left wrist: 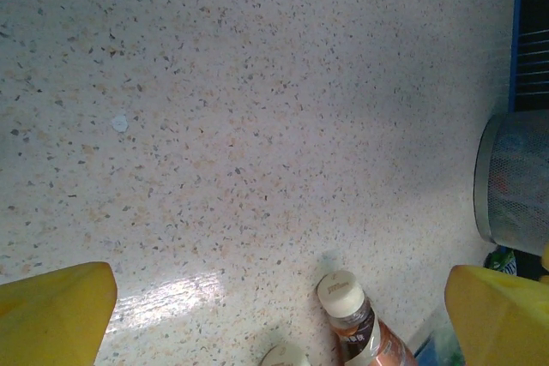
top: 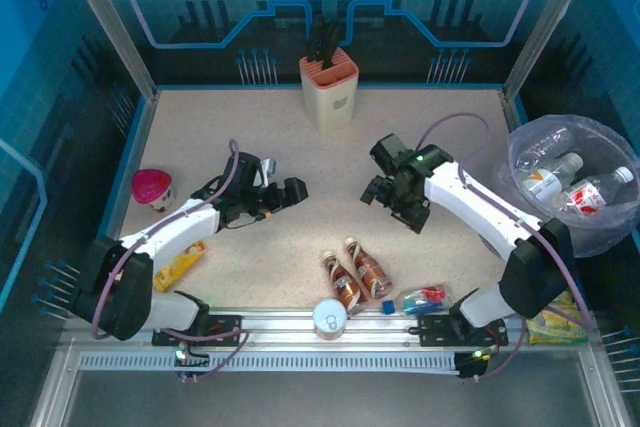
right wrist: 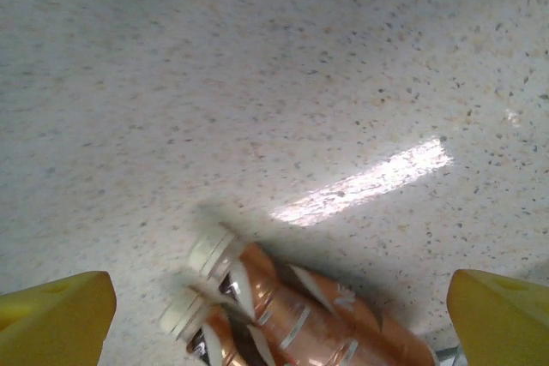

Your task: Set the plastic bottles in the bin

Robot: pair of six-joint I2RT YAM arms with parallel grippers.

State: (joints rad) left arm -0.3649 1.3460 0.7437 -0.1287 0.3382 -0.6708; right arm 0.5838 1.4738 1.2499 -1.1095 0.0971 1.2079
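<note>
Two copper-brown plastic bottles [top: 340,279] [top: 368,265] with cream caps lie side by side near the front edge. A clear bottle with a blue cap [top: 420,299] lies to their right. The bin [top: 618,227], lined with a pale bag, stands at the right edge and holds several clear bottles [top: 555,179]. My left gripper [top: 292,191] hovers open above the table, left of centre. My right gripper [top: 374,193] hovers open facing it. In the left wrist view one brown bottle [left wrist: 358,321] shows between the yellow fingertips [left wrist: 53,315]. Both brown bottles [right wrist: 300,310] lie below the right gripper's open fingertips [right wrist: 499,319].
A beige knife block [top: 329,87] stands at the back centre. A pink-lidded cup [top: 152,187] sits at the left, and a yellow packet [top: 180,265] lies beside the left arm. A silver can [top: 329,319] stands by the front rail. A green-yellow packet [top: 555,322] lies below the bin.
</note>
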